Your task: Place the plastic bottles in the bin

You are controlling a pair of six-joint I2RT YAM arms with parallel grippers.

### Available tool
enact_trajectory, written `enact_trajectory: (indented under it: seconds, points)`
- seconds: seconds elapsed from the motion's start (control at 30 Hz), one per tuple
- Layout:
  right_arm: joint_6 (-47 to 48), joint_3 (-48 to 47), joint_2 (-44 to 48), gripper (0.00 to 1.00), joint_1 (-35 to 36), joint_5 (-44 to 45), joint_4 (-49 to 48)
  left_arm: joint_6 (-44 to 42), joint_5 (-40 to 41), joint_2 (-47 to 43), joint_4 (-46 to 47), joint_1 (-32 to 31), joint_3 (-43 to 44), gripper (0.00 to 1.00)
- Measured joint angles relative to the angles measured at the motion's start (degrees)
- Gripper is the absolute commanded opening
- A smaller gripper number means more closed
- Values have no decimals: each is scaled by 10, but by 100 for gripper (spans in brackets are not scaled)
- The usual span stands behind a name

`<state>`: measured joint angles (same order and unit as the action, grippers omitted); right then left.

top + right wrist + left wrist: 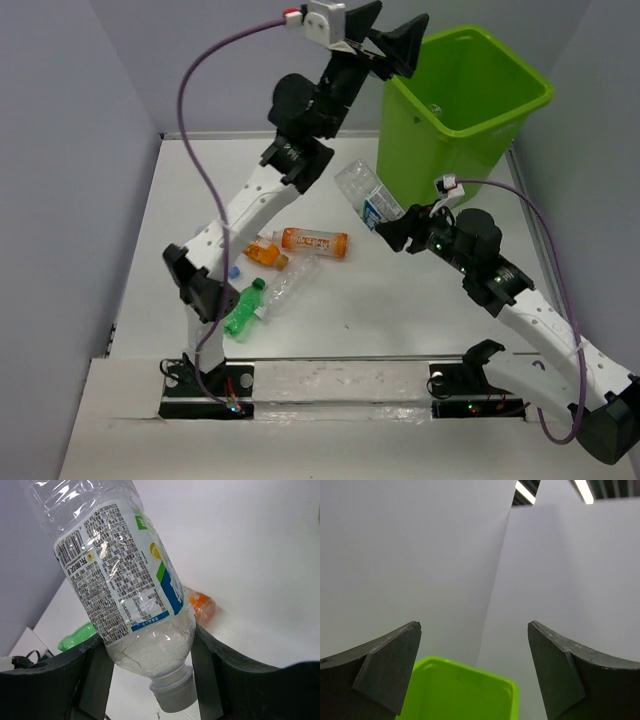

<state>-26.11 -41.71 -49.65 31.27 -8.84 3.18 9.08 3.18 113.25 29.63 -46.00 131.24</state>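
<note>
Right gripper fills the foreground of its wrist view, fingers clamped on the shoulder of a clear bottle with a white-and-blue label, held tilted, cap down. From above, the lime bin stands at the far right, and that bottle hangs just beside its near wall, below the rim. The step in hand looks like the carry. Next, the load probably needs lifting over the rim before release. Left gripper hovers high by the bin's left rim, jaws wide, empty. On the table lie an orange-labelled bottle, a crumpled bottle, a green bottle and a small orange bottle, well apart from both grippers.
</note>
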Motion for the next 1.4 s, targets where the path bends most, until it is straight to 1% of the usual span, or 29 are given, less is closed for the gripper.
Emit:
enact_trajectory:
  seconds: [0.1, 0.2, 0.33, 0.37, 0.47, 0.53, 0.57, 0.7, 0.77, 0.87, 0.9, 0.93, 1.0, 1.07, 1.13, 1.23, 1.33, 1.4]
  points:
    - [12, -50, -1, 19, 0, 5, 13, -6, -2, -132, -16, 0, -75, 99]
    - [38, -122, -11, 17, 0, 43, 36, -3, 15, -283, -14, 0, -204, 99]
    - [88, -255, -59, 16, 0, 121, 47, 27, 66, -432, -30, 0, -372, 99]
    - [102, -278, -69, 16, 0, 139, 47, 40, 81, -464, -36, 0, -412, 99]
    - [158, -395, -134, 17, -8, 211, 39, 71, 107, -520, -88, 1, -506, 99]
    - [190, -463, -183, 17, -28, 237, 30, 88, 115, -539, -135, 1, -562, 99]
    - [198, -485, -202, 17, -42, 242, 26, 96, 121, -551, -174, 1, -601, 99]
    - [221, -563, -293, 17, -128, 238, 24, 110, 128, -557, -291, 1, -694, 99]
    - [224, -576, -330, 21, -163, 234, 25, 110, 127, -558, -349, 1, -735, 99]
    - [225, -580, -373, 53, -198, 230, 35, 100, 115, -564, -417, 1, -768, 99]
    - [223, -580, -386, 75, -209, 229, 42, 94, 108, -565, -434, 1, -770, 99]
    - [222, -580, -392, 84, -214, 228, 47, 89, 102, -565, -443, 1, -770, 99]
    - [208, -576, -400, 96, -230, 223, 59, 73, 88, -564, -454, -1, -770, 99]
    - [203, -571, -396, 99, -239, 217, 66, 59, 81, -552, -466, -5, -766, 99]
    - [199, -571, -385, 99, -241, 209, 70, 43, 78, -527, -475, -14, -758, 99]
    - [198, -574, -358, 99, -241, 188, 84, 15, 81, -464, -479, -43, -737, 99]
    - [186, -573, -312, 97, -241, 146, 103, -21, 100, -396, -480, -76, -716, 99]
    - [164, -542, -262, 96, -241, 99, 97, -41, 118, -354, -480, -90, -701, 99]
